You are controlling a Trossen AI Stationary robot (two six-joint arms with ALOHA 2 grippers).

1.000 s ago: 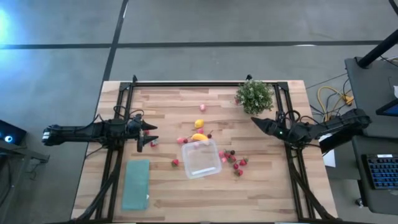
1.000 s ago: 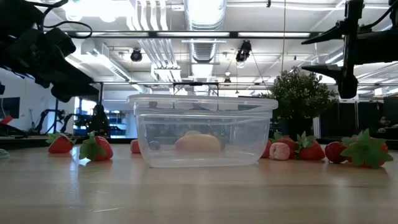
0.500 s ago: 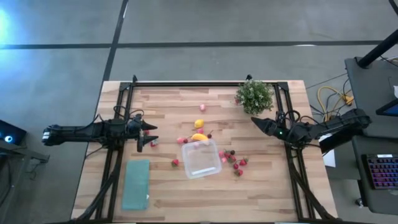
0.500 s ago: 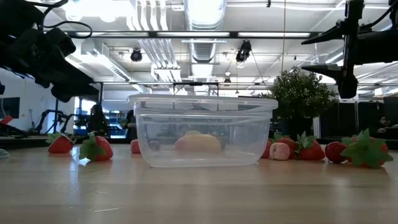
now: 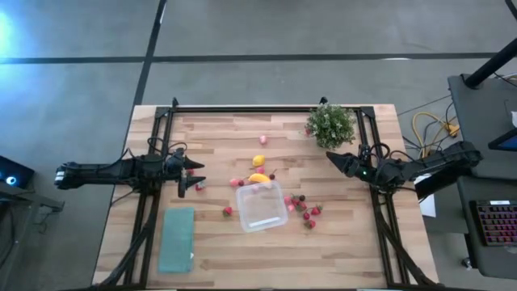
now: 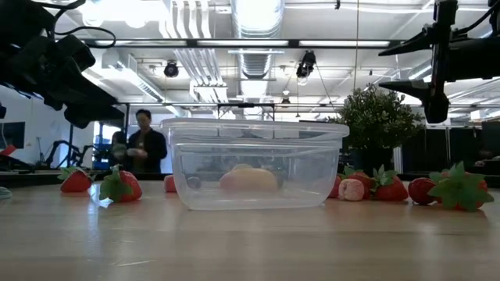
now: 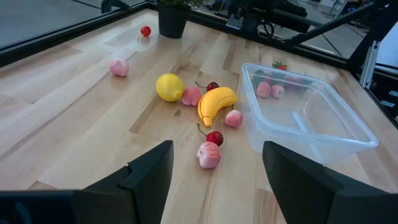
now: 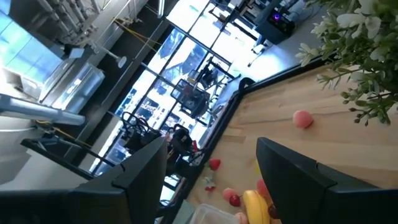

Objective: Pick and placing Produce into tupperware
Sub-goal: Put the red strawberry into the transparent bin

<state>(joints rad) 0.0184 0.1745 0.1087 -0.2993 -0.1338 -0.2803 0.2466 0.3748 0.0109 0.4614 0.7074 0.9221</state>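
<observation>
The clear tupperware (image 5: 262, 205) stands open at mid-table and looks empty from above; the low view shows its walls (image 6: 254, 165). Around it on the wood lie a lemon (image 7: 169, 87), a yellow banana-shaped piece (image 7: 214, 104), pink pieces (image 7: 209, 154) and several red strawberries (image 5: 305, 212). My left gripper (image 5: 192, 176) hovers open left of the fruit, its fingers framing the scene in the left wrist view (image 7: 217, 180). My right gripper (image 5: 333, 158) hangs open over the table's right side, below the plant, also seen in its wrist view (image 8: 211, 180).
A green potted plant (image 5: 329, 124) stands near the far right corner. A flat teal-green rectangle (image 5: 176, 239) lies at the near left. One pink piece (image 5: 263, 139) sits alone toward the far edge. A person (image 6: 144, 147) stands in the room beyond the table.
Both arms have kept still and the fruit has not moved. In the low view a person has walked into sight in the room behind the table.
</observation>
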